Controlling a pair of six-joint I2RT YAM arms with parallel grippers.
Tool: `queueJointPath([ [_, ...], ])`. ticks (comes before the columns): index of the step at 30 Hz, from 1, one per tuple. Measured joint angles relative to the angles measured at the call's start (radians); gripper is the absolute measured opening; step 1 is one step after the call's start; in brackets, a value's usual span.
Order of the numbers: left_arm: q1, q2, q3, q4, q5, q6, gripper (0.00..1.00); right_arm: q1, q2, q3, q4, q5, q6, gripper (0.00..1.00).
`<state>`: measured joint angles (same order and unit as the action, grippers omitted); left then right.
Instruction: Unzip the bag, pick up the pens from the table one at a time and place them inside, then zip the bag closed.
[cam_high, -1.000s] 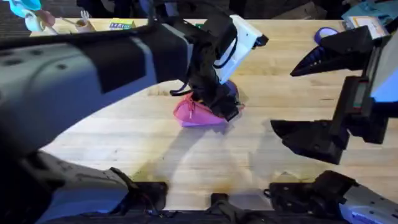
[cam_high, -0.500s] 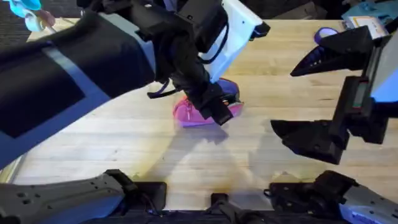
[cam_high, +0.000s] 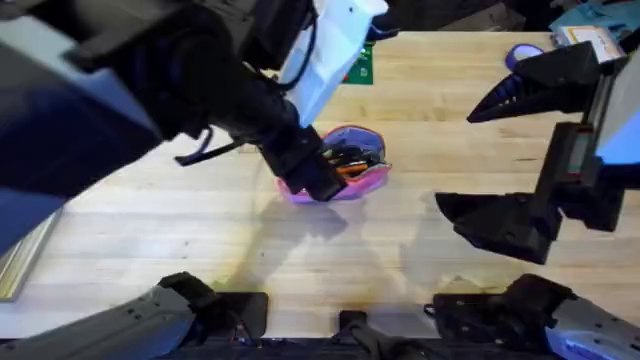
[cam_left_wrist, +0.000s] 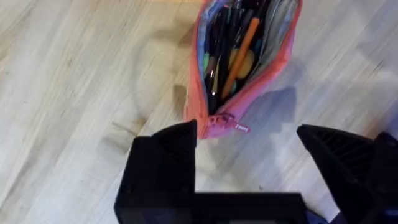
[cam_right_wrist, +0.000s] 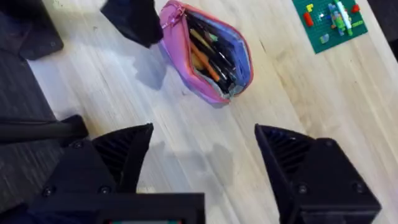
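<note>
A pink bag (cam_high: 345, 172) lies near the middle of the pale wooden table (cam_high: 440, 260), its zipper wide open. Several pens (cam_left_wrist: 231, 53), black and orange among them, lie inside it. The left gripper (cam_left_wrist: 249, 155) hangs just above the bag's zipper-pull end, fingers spread wide and holding nothing. The right gripper (cam_right_wrist: 202, 152) hovers well apart from the bag, also spread and empty. A green board (cam_right_wrist: 329, 17), possibly toy bricks, lies beyond the bag.

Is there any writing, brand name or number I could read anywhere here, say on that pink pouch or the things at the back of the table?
None can be read.
The bag has a small pink tag by its zipper end: marks too small to read.
The green plate carries coloured pieces, no legible text.
</note>
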<state>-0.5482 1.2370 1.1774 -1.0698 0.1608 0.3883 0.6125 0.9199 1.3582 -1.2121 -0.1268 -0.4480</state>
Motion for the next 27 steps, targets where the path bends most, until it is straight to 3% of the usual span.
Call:
queueJointPath([
  [8,0.087,-0.123,-0.021,-0.025,0.027,0.097,0.995,0.0,0.0,0.0,0.0,0.0,0.0,0.998],
  [13,0.156,-0.233,-0.085,-0.026,0.082,0.207,0.995,0.0,0.0,0.0,0.0,0.0,0.0,0.998],
  [14,0.195,-0.294,-0.142,-0.012,0.108,0.261,0.995,0.0,0.0,0.0,0.0,0.0,0.0,0.998],
  [23,0.315,-0.451,-0.3,0.076,0.184,0.365,0.995,0.0,0.0,0.0,0.0,0.0,0.0,0.998],
  [27,0.369,-0.478,-0.339,0.158,0.202,0.378,0.994,0.0,0.0,0.0,0.0,0.0,0.0,0.998],
])
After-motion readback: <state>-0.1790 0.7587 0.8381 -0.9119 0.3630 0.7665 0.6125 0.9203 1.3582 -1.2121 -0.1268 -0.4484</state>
